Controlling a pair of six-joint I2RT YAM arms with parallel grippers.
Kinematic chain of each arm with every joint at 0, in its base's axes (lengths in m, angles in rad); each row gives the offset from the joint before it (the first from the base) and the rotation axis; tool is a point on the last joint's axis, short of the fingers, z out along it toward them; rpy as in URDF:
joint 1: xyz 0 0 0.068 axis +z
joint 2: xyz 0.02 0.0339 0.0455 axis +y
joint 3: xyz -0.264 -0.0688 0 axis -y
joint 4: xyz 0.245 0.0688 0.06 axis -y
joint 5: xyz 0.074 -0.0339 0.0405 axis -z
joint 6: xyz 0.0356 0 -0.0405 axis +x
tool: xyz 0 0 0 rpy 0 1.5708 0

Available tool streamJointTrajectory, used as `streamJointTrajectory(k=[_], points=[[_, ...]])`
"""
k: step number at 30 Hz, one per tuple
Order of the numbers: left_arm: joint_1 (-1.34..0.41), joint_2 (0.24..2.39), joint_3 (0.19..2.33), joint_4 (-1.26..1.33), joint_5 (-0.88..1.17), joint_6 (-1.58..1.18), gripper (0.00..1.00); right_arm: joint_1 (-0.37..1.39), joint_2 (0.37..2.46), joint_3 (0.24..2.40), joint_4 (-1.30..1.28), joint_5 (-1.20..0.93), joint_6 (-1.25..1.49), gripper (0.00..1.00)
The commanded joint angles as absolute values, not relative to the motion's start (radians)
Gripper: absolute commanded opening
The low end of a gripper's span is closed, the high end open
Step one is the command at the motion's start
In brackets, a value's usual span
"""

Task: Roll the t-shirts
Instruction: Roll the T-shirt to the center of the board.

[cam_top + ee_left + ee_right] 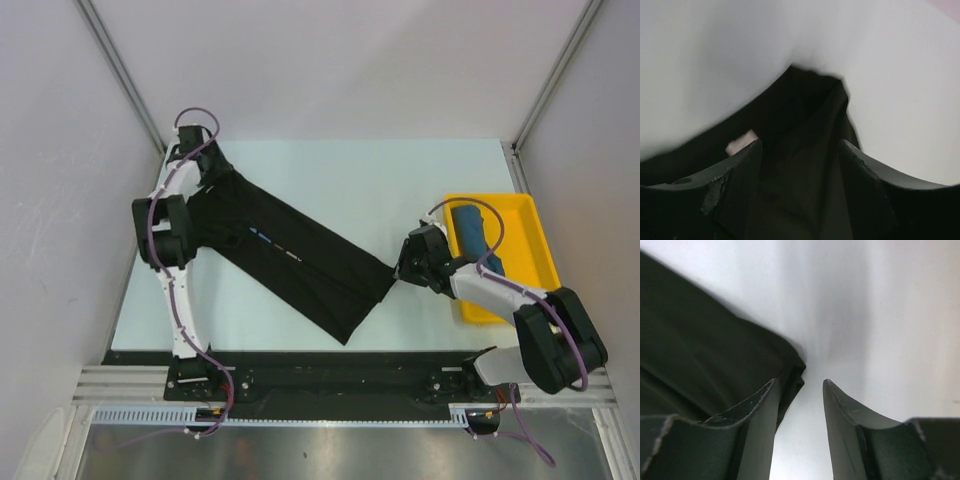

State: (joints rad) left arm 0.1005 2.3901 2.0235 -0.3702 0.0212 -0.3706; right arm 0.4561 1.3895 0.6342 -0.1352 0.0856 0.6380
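Note:
The black t-shirt (290,260) lies folded into a long band, slanting across the table from the far left to the near middle, with a small print on it. My left gripper (205,165) is at its far-left end. In the left wrist view the jaws (801,150) stand apart, open, over the black cloth (810,110). My right gripper (398,268) is at the band's right corner, open. In the right wrist view bare table shows between the fingers (800,385), and the cloth's corner (700,370) lies beside the left one. The teal-blue t-shirt (470,232) lies rolled in the yellow tray (530,250).
The yellow tray stands at the table's right edge, just behind my right arm. Grey walls close in the table on the left, right and back. A black rail (330,370) runs along the near edge.

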Motion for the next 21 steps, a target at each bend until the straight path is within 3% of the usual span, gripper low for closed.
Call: streamJointTrajectory(k=[1,5,9,21], points=[[0.132,2.056,1.756,-0.341,-0.08,-0.489,0.65,0.465,1.222,0.655,-0.215,0.147,0.603,0.46],[0.184,1.76,1.443,-0.379,-0.121,-0.668,0.53,0.54,1.199,0.736,-0.149,0.12,0.597,0.47],[0.259,1.579,1.098,-0.328,-0.031,-0.733,0.52,0.681,1.337,0.866,0.02,0.107,0.589,0.44],[0.345,1.48,0.969,-0.354,0.054,-0.627,0.42,0.903,1.993,1.368,0.485,0.074,0.618,0.4]])
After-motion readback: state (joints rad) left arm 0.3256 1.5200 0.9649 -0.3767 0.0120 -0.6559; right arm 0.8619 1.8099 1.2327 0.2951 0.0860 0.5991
